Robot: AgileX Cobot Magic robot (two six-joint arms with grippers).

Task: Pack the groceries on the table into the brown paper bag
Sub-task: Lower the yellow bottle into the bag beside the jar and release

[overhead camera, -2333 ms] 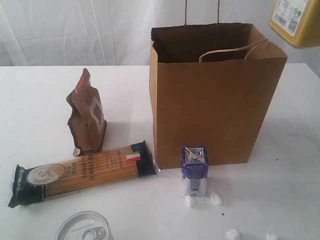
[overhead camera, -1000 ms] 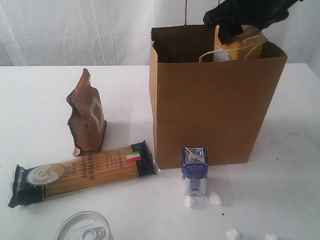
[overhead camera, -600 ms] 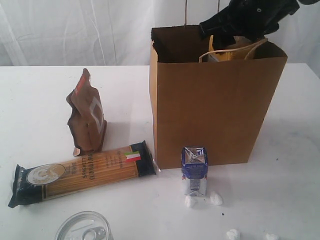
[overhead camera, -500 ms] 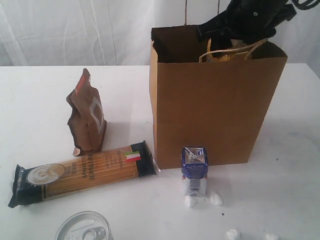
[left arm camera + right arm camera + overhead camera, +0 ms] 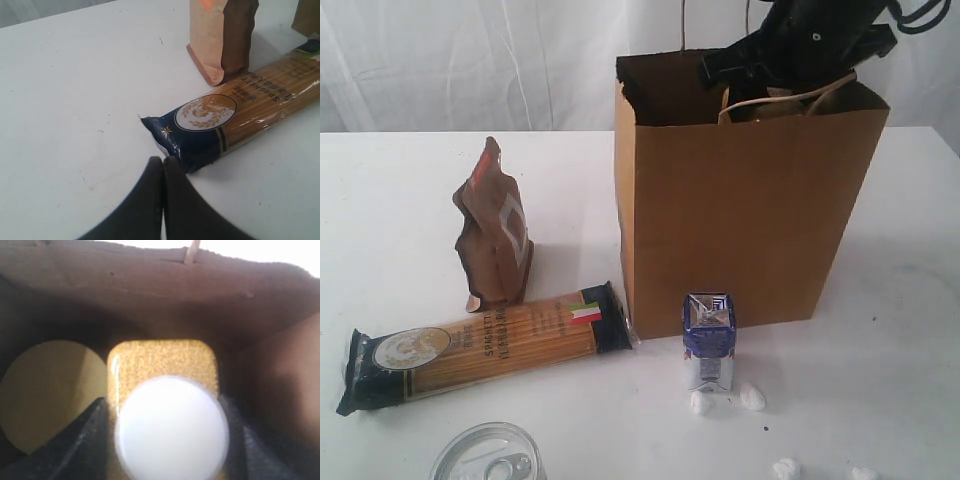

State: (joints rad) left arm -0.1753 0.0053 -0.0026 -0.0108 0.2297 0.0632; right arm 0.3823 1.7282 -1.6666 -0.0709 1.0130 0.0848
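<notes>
Right fingers (image 5: 82, 440) grip the bottle (image 5: 162, 360) from both sides, cap toward the wrist, all down inside the bag (image 5: 740, 210). The jar (image 5: 50, 390), only its lid showing, sits just outside one finger, maybe touching. I can't tell if the bottle base is on the bag floor yet. Risks as I see them: if I let go too high, it drops, tips and bangs the jar. If I spread the fingers, the outer one may shove the jar. If I pull out carelessly, the wrist could catch the handle loop (image 5: 780, 98) and drag or topple the bag. Left fingers (image 5: 145, 200) are pressed together and empty, over the bench (image 5: 60, 90), just short of the spaghetti (image 5: 240, 115) end, with the pouch (image 5: 225, 35) beyond. Carton (image 5: 708, 340) and can (image 5: 490, 460) are unpacked, well apart from both.
</notes>
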